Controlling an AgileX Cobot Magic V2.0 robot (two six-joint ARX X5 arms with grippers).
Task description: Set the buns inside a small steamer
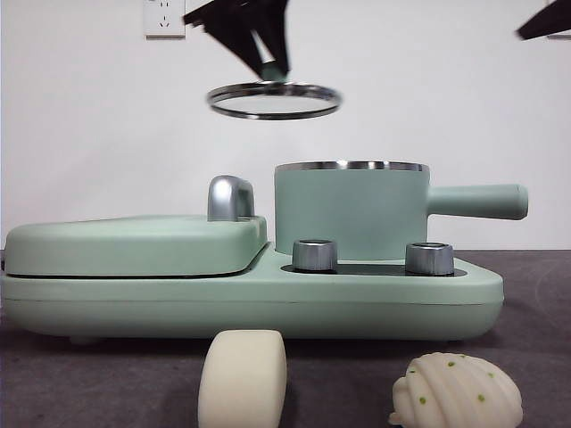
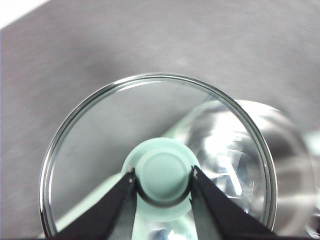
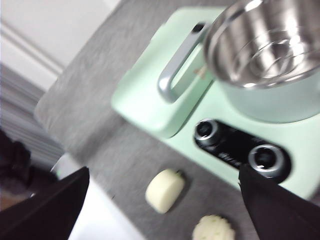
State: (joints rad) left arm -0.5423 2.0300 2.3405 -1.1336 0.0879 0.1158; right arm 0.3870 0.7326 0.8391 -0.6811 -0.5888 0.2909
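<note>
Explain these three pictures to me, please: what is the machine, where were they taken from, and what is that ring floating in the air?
It is a robot with two arms, each ending in a two-jawed gripper. One picture looks level across the table; the other two come from cameras on the wrists. The floating ring is the steamer's glass lid: the left gripper grips its green knob and holds it above the table. The small steamer, a mint green pot, stands open on a cooker base beside a flat grill lid. Two buns lie on the table in front: a smooth cream bun and a ridged white bun. The right gripper hangs open above them, holding nothing.
</note>
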